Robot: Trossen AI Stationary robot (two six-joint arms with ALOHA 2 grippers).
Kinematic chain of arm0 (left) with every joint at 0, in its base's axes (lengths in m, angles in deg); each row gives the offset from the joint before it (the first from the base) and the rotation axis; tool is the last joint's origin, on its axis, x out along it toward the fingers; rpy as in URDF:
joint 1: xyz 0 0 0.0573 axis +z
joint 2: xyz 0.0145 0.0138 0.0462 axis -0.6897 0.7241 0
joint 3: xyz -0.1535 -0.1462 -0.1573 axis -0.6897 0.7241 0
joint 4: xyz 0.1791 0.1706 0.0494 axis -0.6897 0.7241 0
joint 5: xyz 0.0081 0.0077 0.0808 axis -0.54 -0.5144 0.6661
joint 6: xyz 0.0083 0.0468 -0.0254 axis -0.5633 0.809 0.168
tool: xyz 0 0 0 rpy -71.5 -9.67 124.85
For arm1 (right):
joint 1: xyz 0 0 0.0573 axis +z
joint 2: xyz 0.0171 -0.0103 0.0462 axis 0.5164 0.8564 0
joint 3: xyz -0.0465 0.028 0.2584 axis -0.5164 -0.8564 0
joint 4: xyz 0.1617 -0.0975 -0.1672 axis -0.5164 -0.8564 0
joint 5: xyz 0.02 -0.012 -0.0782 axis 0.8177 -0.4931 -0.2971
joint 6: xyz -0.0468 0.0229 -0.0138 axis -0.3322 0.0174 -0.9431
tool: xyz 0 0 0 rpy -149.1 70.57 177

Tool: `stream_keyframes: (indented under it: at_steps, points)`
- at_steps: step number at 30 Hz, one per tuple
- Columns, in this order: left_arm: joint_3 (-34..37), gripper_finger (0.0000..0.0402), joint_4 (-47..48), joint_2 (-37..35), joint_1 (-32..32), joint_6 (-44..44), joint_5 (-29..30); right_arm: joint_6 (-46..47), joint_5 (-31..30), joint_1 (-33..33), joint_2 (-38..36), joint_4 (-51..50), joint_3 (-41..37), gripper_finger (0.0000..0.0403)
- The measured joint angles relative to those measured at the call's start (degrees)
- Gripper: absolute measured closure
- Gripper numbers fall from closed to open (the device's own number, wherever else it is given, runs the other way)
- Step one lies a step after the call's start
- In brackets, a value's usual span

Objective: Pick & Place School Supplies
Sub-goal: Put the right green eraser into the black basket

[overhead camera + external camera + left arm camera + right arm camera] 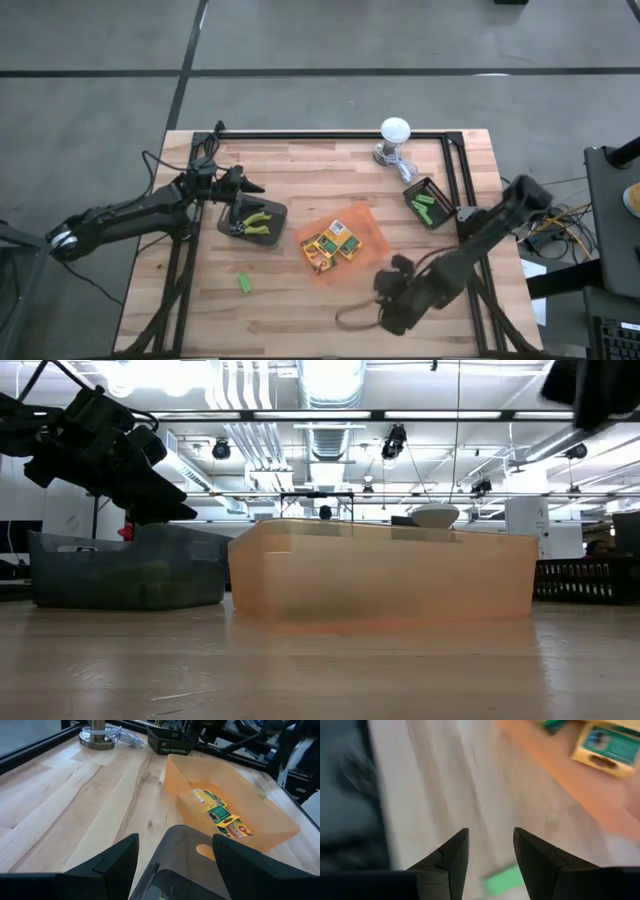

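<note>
Light wooden plank table (300, 300) with a black frame along its edges. Directly on it: orange see-through tray (368, 229) near the middle, dark grey tray (272, 215) just left of it, small black basket (440, 203) toward the right edge, white round-headed lamp (394, 131) with cable at the far edge. One loose green piece (244, 284) lies on the bare wood at front left, well apart from the trays.
</note>
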Motion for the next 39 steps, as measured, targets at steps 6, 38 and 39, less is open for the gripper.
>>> stream_keyframes:
  at_steps: [6, 38, 39]
  points:
    - [0.0, 0.0142, 0.0, 0.0, 0.0, 0.0, 0.0, 33.3, -5.1, 0.0, -8.3, -6.7, 0.1, 0.0252]
    - [0.0, 0.0142, 0.0, 0.0, 0.0, 0.0, 0.0, 67.5, 15.1, 0.3, 7.5, -7.8, 0.2, 0.0179]
    - [0.0, 0.0142, 0.0, 0.0, 0.0, 0.0, 0.0, 67.6, 15.1, 0.2, 7.8, -8.0, 0.2, 0.0173]
